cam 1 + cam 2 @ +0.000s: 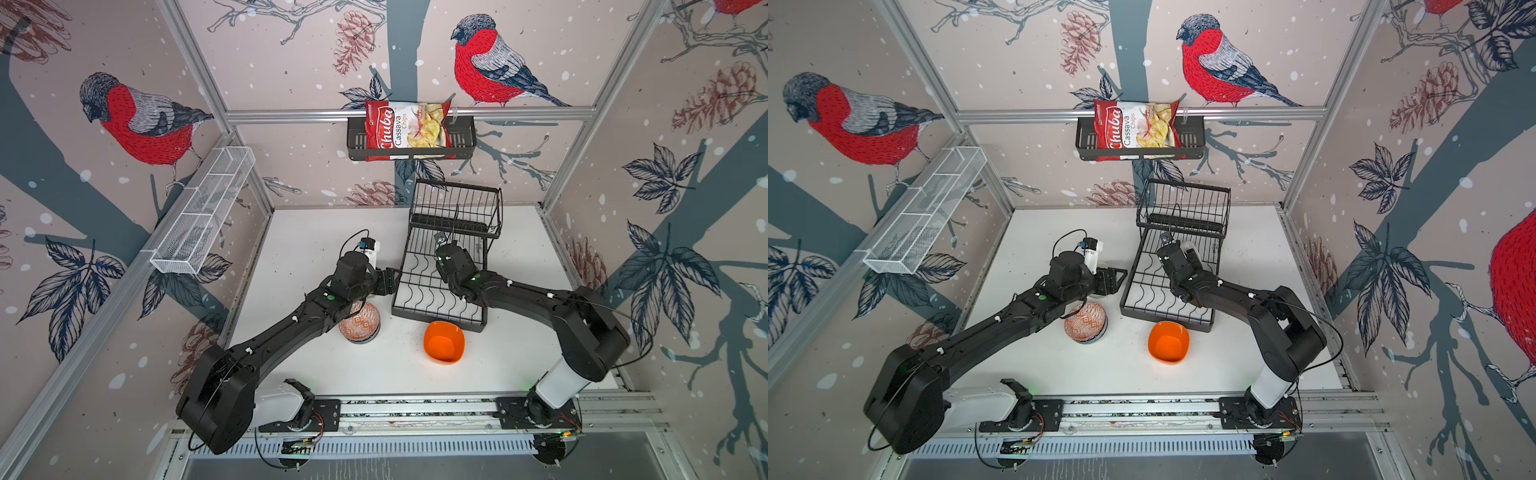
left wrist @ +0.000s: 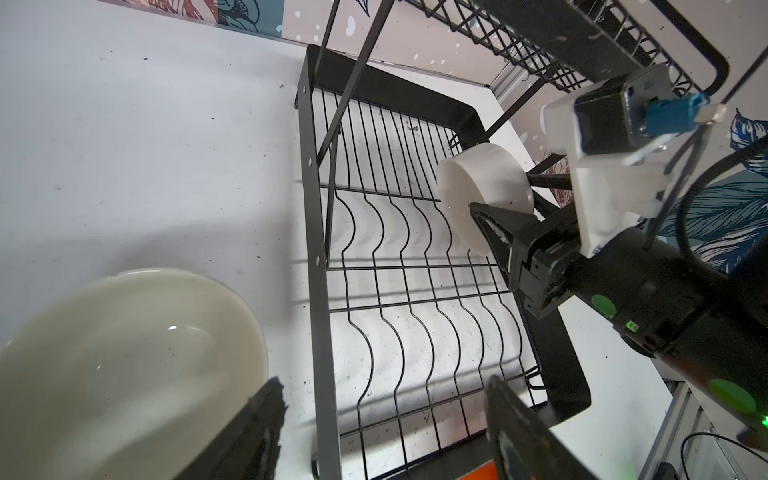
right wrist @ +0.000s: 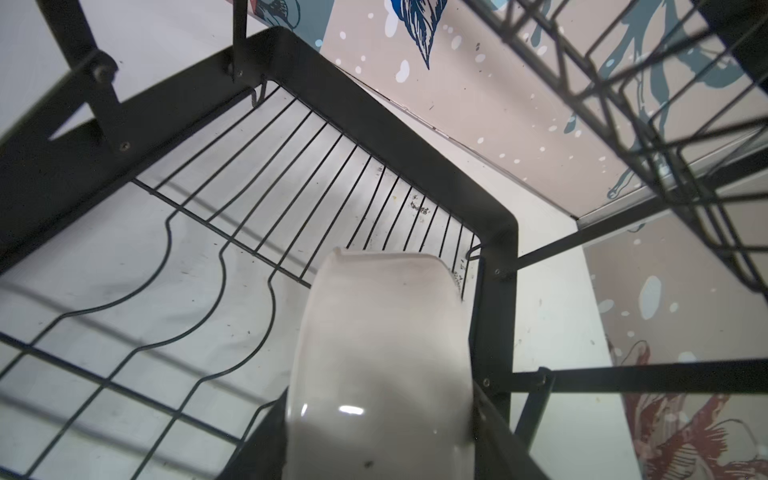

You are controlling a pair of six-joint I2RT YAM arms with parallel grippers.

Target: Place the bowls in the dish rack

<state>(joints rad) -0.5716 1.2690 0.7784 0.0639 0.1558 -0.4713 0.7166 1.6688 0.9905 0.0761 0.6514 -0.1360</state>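
The right gripper (image 3: pixel 380 432) is seen clamped on a plain white round ceramic bowl (image 3: pixel 382 340), which is held on edge between its two fingers. This bowl is held low over the flat tray of the large black wire dish rack (image 3: pixel 496 232), close to the tray's far right corner and below the raised basket tier (image 1: pixel 455 203). Whether the wires are touched cannot be told.

The left gripper (image 2: pixel 386 428) is seen with its jaws spread wide and nothing between them, just beside the rack's left rim. A glossy cream round bowl (image 2: pixel 124 365) is found upright on the white table (image 2: pixel 124 124), outside that rim and next to one left finger. Contact between finger and bowl cannot be judged. In both top views this bowl is mostly hidden by the left arm.

Nearer the robot's base, an orange-red patterned round bowl (image 1: pixel 358 321) is seen on the table, partly covered by the left forearm. A dark blue rim is glimpsed beneath it. A plain orange bowl with a rounded-square rim (image 1: pixel 444 341) is set upright just beside the rack's near rim.

On the back wall, a red-and-white bag of cassava chips (image 1: pixel 409 129) is held in a narrow black perforated basket (image 1: pixel 463 139). A long white mesh tray (image 1: pixel 203 212) is mounted on the left wall.
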